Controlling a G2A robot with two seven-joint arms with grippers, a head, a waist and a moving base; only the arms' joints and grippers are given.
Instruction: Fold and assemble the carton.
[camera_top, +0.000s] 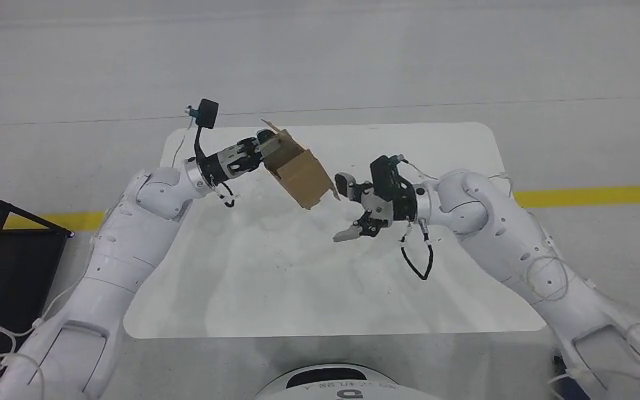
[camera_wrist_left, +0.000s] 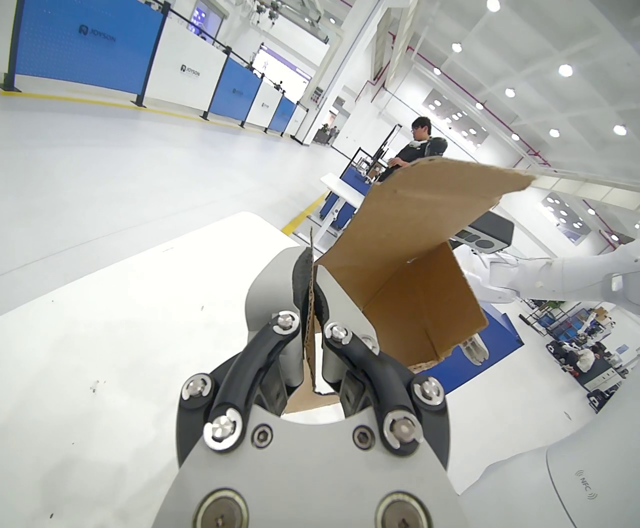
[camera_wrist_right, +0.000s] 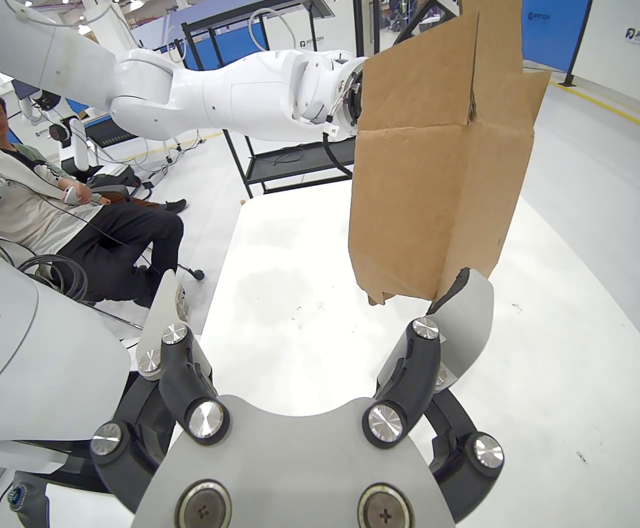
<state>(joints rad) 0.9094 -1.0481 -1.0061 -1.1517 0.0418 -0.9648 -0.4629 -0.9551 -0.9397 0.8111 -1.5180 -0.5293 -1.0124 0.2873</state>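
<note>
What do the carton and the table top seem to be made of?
Carton: brown corrugated cardboard, matte; fluted layers show at the edge clamped in the left gripper. Table: probably white laminate or plastic, smooth, with small dark marks.

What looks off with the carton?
Carton hangs tilted above the table, pinched by one flap in the left gripper; its lower corner looks frayed. Right gripper is open beside it.

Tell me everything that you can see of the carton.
The carton is plain brown corrugated cardboard, partly opened into a tube, with creased panels and loose end flaps. It hangs tilted in the air above the white table, not resting on it. The left gripper is shut on one wall at its end. The open right gripper is close to the opposite corner; whether it touches cannot be told.
</note>
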